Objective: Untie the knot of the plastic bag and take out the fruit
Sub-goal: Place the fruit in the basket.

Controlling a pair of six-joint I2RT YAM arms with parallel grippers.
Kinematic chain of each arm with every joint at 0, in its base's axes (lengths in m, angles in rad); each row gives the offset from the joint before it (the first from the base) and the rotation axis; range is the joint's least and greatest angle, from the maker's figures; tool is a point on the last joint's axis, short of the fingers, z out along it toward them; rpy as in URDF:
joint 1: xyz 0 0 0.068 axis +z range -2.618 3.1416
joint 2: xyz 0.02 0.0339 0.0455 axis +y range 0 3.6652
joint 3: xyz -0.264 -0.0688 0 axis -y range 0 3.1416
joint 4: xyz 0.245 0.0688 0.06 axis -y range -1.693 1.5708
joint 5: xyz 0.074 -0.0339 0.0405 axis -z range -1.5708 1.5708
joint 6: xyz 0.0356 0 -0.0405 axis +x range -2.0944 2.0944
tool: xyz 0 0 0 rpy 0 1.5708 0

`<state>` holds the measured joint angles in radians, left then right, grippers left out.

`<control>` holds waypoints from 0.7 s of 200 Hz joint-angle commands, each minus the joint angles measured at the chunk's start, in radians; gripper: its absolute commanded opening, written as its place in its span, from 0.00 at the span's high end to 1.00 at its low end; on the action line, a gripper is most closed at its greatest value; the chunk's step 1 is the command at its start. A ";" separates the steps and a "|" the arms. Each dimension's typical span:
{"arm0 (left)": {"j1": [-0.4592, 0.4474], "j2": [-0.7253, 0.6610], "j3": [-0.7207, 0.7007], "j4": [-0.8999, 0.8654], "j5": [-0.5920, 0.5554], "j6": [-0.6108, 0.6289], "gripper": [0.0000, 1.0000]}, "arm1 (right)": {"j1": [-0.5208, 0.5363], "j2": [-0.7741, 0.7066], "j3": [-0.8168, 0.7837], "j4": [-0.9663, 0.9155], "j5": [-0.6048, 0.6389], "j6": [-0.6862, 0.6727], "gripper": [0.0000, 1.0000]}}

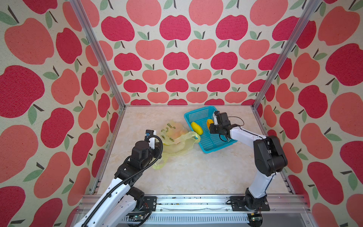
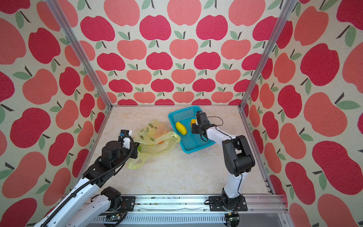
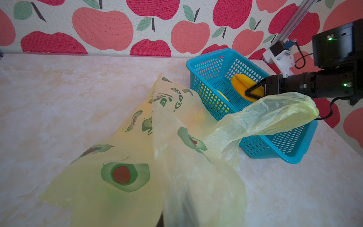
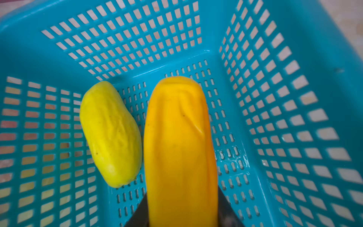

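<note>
The plastic bag (image 1: 176, 137) is thin, pale yellow and see-through, printed with green avocado halves. It lies crumpled on the table (image 1: 196, 176), just beside the blue basket (image 1: 198, 113), and an orange shape shows faintly through its film in a top view. One handle loop (image 3: 275, 110) lies untied and draped over the basket's rim; the other trails loose on the table toward the front.

A yellow fruit (image 4: 110, 133) lies on the basket floor. Beside it is a longer orange-yellow fruit (image 4: 176, 137).

The left gripper (image 2: 136, 151) sits raised at the bag's near edge, clenched on the plastic, which rises bunched toward it. The right arm reaches forward over the basket, wrist bent down, and the right gripper (image 3: 253, 94) grasps the orange-yellow fruit by one end, a finger on each side.
</note>
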<state>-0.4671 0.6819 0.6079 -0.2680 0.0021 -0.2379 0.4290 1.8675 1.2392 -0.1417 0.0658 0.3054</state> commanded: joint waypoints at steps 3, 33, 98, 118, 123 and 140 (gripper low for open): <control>0.005 0.001 -0.003 0.006 0.013 0.000 1.00 | -0.012 0.101 0.134 -0.117 -0.040 -0.043 0.78; 0.006 -0.011 -0.008 0.010 0.009 0.002 1.00 | -0.011 0.174 0.223 -0.137 -0.089 -0.058 0.74; 0.007 0.004 0.001 0.006 0.032 0.000 1.00 | 0.019 0.224 0.263 -0.121 -0.202 -0.052 0.63; 0.008 -0.003 -0.009 0.013 0.023 0.000 1.00 | 0.023 0.218 0.264 -0.131 -0.189 -0.049 0.42; 0.008 -0.002 -0.009 0.013 0.022 -0.001 1.00 | 0.023 0.213 0.261 -0.134 -0.182 -0.047 0.39; 0.008 0.008 -0.001 0.008 0.033 -0.001 1.00 | 0.023 0.185 0.238 -0.138 -0.159 -0.037 0.30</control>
<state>-0.4652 0.6918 0.6075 -0.2676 0.0170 -0.2379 0.4492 2.0796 1.4792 -0.2520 -0.1059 0.2600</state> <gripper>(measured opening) 0.046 0.666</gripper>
